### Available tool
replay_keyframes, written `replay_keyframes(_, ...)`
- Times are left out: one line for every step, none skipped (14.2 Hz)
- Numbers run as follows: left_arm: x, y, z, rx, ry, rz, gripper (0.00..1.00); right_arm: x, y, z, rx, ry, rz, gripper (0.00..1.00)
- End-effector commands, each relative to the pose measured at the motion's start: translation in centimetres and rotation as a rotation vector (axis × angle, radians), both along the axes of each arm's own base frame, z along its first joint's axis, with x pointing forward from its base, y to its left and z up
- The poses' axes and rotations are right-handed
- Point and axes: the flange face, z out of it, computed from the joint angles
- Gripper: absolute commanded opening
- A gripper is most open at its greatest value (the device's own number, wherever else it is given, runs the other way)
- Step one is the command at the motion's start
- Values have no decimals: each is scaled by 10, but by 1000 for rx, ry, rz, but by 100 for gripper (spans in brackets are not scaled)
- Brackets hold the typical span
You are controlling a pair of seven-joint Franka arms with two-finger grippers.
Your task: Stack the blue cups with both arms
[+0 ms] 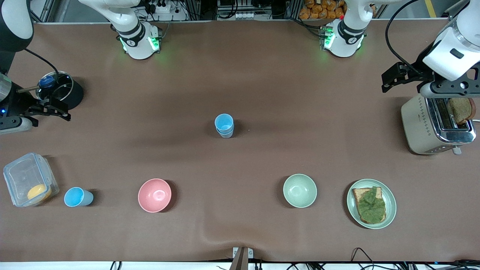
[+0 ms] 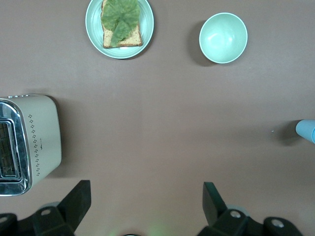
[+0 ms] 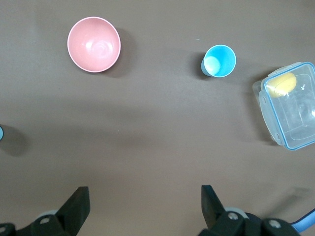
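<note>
Right gripper, wide open and empty like the left gripper, hangs at its table end, closest to the lone cup near the front edge, stack mid-table.

Brown cloth-covered table under even overhead light, the cloth showing a wrinkle near the edge nearest the front camera. Along the edge where the arm bases stand: an aluminium frame, a power strip with plugged cables, and orange packaged goods. Black cables trail over the nearest edge.
</note>
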Motion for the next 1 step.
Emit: replay_keyframes(-5, -2, 6, -10, 2, -19, 100, -2, 0, 4, 15, 2, -1, 100)
